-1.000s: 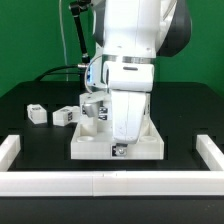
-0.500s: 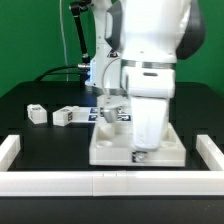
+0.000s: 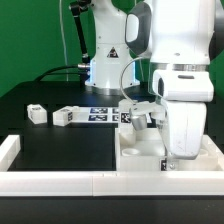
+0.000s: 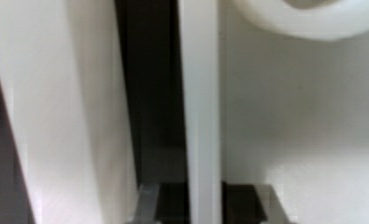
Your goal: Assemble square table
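Table top: large white square, its raised rim apparently clenched between the jaws, its body spreading away from them. Border walls: corner just beyond the jaws; the top is best slid flush there, kept flat and square. Gripper: low, closed on that rim. Legs: two loose, well apart from the jaws.

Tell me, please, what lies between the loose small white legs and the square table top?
The marker board lies between the loose legs and the table top; the exterior view shows it.
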Available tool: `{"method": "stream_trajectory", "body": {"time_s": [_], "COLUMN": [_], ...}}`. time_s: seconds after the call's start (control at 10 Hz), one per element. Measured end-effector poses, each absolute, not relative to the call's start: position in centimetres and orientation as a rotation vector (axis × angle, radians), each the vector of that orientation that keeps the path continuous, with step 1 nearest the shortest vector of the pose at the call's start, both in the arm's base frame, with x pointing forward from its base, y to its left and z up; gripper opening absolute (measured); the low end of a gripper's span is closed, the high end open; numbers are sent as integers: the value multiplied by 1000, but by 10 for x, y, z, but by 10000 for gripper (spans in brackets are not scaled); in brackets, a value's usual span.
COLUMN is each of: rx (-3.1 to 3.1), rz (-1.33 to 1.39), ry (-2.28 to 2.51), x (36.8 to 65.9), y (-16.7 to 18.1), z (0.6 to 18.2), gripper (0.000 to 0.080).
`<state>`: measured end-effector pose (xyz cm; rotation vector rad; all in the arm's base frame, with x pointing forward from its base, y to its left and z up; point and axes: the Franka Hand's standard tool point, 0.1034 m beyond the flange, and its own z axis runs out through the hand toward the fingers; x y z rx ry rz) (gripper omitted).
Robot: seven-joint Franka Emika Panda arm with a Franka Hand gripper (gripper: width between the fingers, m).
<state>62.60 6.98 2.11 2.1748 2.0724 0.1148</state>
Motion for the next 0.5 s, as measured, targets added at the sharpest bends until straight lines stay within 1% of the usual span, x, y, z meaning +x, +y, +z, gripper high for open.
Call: {"method": "stream_trajectory", "body": {"time_s": [0.5], "rx": [2184], "rz": [97], "ry": [2070], "x": [629], "y": [68], "z": [18], "gripper": [68]}}
